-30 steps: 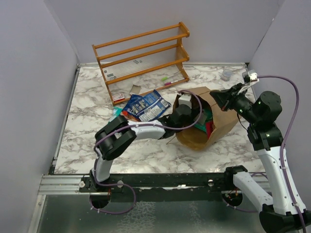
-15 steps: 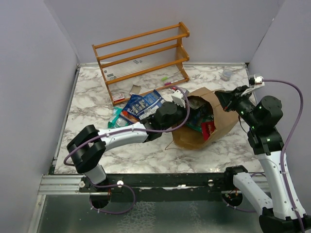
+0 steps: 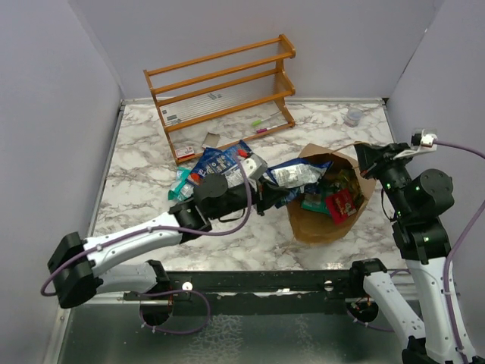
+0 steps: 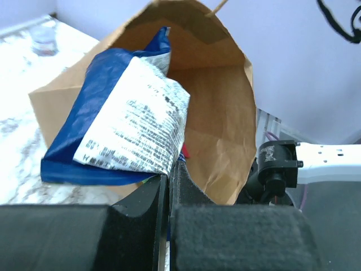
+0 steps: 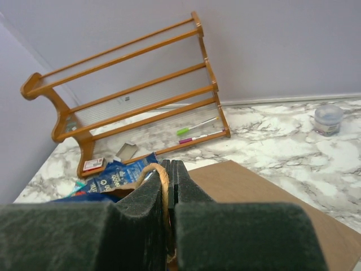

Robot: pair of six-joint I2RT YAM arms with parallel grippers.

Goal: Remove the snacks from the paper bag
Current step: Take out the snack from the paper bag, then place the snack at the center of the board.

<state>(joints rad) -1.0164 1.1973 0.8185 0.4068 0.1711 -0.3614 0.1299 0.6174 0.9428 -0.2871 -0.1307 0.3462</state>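
The brown paper bag [image 3: 327, 216] lies on its side at centre right, mouth toward the left. My left gripper [image 3: 267, 192] is shut on a dark blue-and-white snack packet [image 3: 297, 174] that hangs half out of the mouth; it shows in the left wrist view [image 4: 132, 121] in front of the bag [image 4: 223, 135]. More snacks, a teal one [image 3: 314, 203] and a red-marked one [image 3: 342, 203], lie inside. My right gripper [image 3: 365, 157] is shut on the bag's twisted handle [image 5: 162, 183] at the far rim.
Several packets [image 3: 216, 167] lie in a pile on the marble table left of the bag. A wooden rack [image 3: 223, 95] leans at the back. A small clear cup [image 3: 353, 116] stands at the back right. Grey walls close both sides.
My left arm has drawn back to the left, pulling the blue-and-white packet out of the bag's mouth. My right gripper has moved right with the handle, and the bag has shifted right.
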